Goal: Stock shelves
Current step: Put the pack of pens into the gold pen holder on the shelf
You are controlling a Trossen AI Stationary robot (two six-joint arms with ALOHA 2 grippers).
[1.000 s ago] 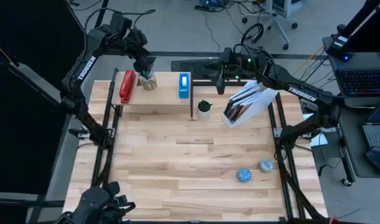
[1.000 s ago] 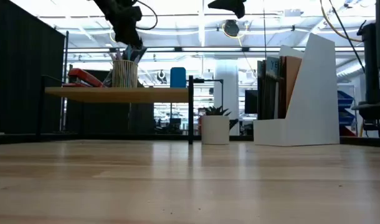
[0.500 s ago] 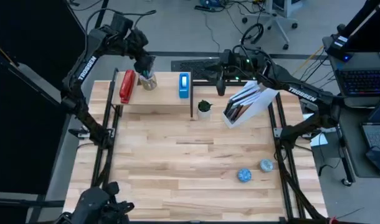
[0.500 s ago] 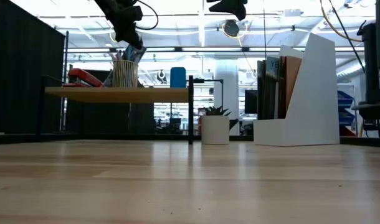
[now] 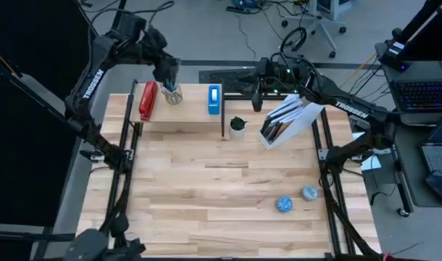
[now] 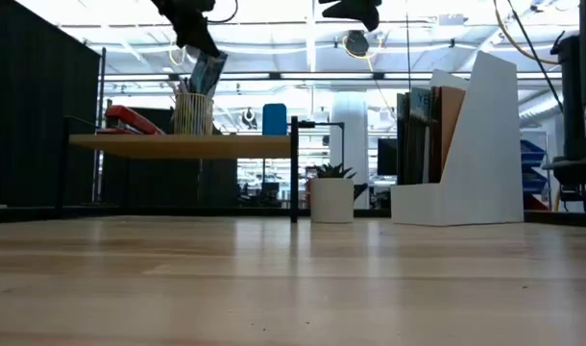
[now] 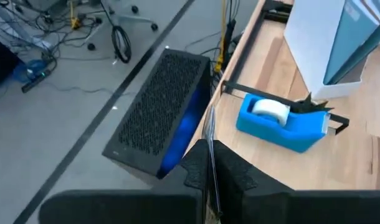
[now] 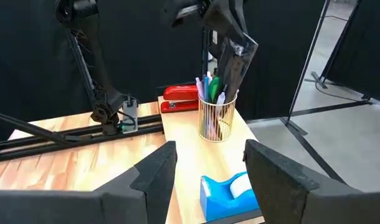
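Note:
The low wood shelf (image 5: pixel 181 118) carries a red stapler (image 5: pixel 147 100), a wire pen cup (image 5: pixel 172 95) and a blue tape dispenser (image 5: pixel 215 99). The white file holder (image 5: pixel 290 122) stands to its right, with folders in it. My left gripper (image 5: pixel 168 75) hangs above the cup, shut on a flat see-through grey strip (image 8: pixel 237 55). My right gripper (image 5: pixel 256 96) hovers open, high over the shelf's right end, touching nothing. My left gripper pinches the strip's upper end (image 7: pixel 209 163) between its two fingers, from above, pointing down. The strip hangs slanted below the fingers. Its lower end (image 6: pixel 200 88) is among the pen tops at the cup's mouth; I cannot tell whether it touches them.
A small potted plant (image 5: pixel 238 125) stands on the table between the shelf and the file holder. Two blue balls (image 5: pixel 284 204) (image 5: pixel 310 193) lie near the right front. A black box with a mesh top (image 7: pixel 162 106) lies past the table's far edge.
My left gripper has gone up above the pen cup, still shut on the strip. The strip has risen with it, so less of it reaches down among the pens.

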